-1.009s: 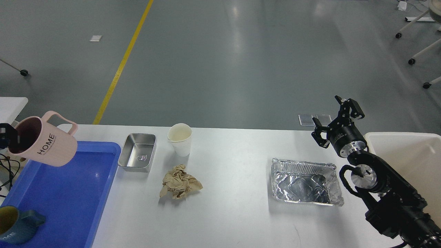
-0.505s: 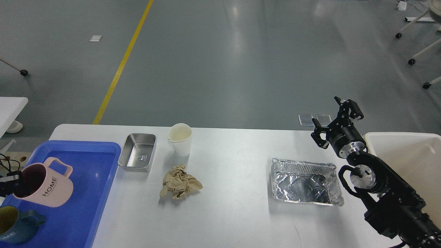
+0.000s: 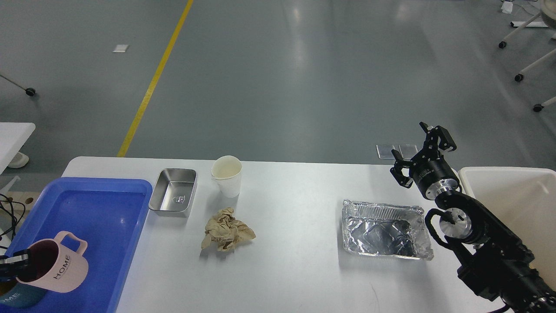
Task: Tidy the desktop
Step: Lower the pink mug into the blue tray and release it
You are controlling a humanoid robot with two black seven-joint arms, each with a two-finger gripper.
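Right arm enters from the lower right corner, thick black links rising up and left toward the far end; two silver joint caps visible along the wrist section; a black cable loops beside the lower cap. Right gripper [image 3: 420,150] is the highest part of the arm, pointing up and away; its two black fingers [image 3: 442,135] stand clearly apart, nothing between them. Left gripper [image 3: 11,268] shows only at the left frame edge, low, as a small dark part with a pale band; finger state probably not readable here; rest of left arm out of frame.
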